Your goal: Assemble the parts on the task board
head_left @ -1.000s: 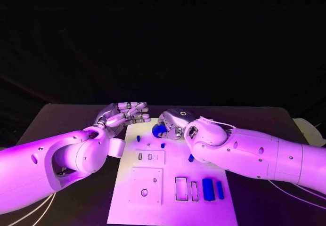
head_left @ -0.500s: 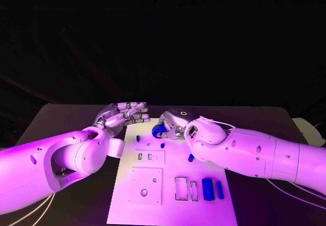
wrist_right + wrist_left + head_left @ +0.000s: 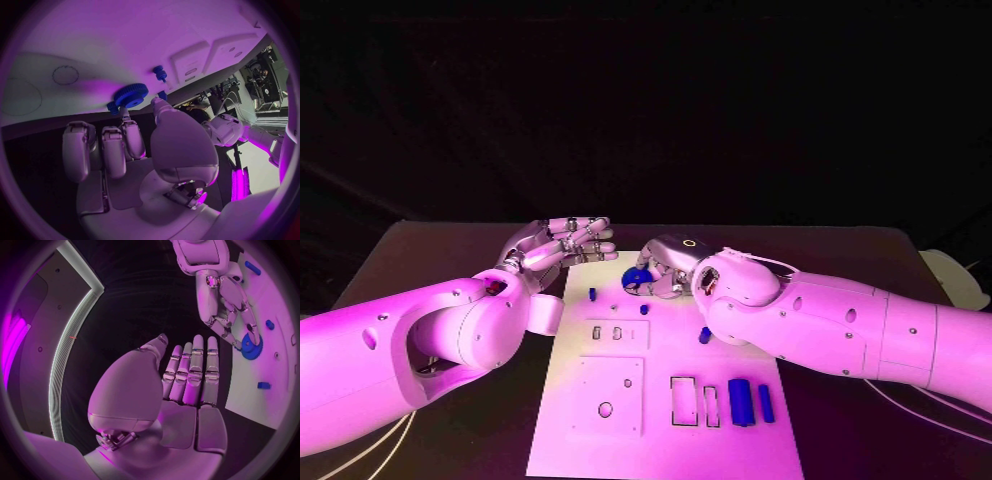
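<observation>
Gear [image 3: 638,277] sat at the board's [image 3: 668,440] far end, pinched in my right hand [image 3: 669,265] — held low, I judged, to seat it there. My left hand [image 3: 564,243] hovered beside, fingers straight, holding nothing. Compared with a second earlier, the gear had dropped slightly — little else changed.

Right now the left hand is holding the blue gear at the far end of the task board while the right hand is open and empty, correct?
Not quite: the hands are swapped. The right hand holds the blue gear at the far end of the task board, with its fingers on the gear in the right wrist view. The left hand is open and empty, as the left wrist view shows.
</observation>
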